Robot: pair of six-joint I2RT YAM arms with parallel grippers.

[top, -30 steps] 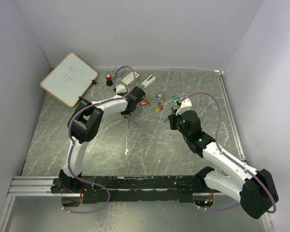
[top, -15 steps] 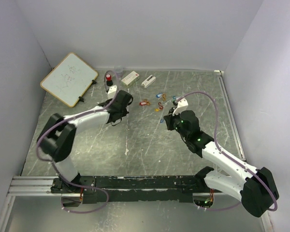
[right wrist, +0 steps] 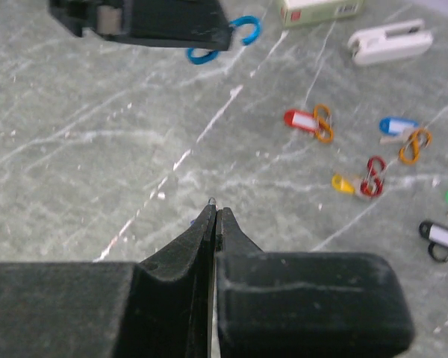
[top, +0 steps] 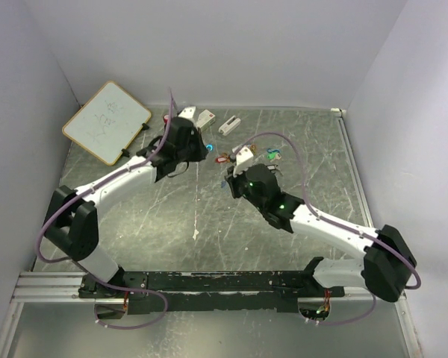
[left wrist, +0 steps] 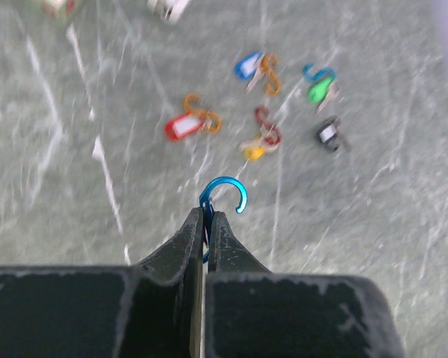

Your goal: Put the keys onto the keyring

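Blue hooked clip (left wrist: 231, 184) sat pinched in the left end effector (left wrist: 207, 218), its open hook aimed up-frame at the keys (left wrist: 181, 127) scattered on the counter (left wrist: 373, 224). Right end effector (right wrist: 214, 212), pressed together on a blue-tagged key, had those keys at its upper right.

glossy plastic-tagged keys (left wrist: 252, 151) on smooth, veined table (left wrist: 373, 224).

A robot lab test cell as I see it, plain white walls (top: 231, 52) closing in around my left gripper (top: 204, 151), marbled grey tabletop (top: 172, 216) beneath it, aluminium rail (top: 52, 287) carrying the arm bases (top: 97, 282) well apart from it, scribbled whiteboard (top: 104, 121) behind it.
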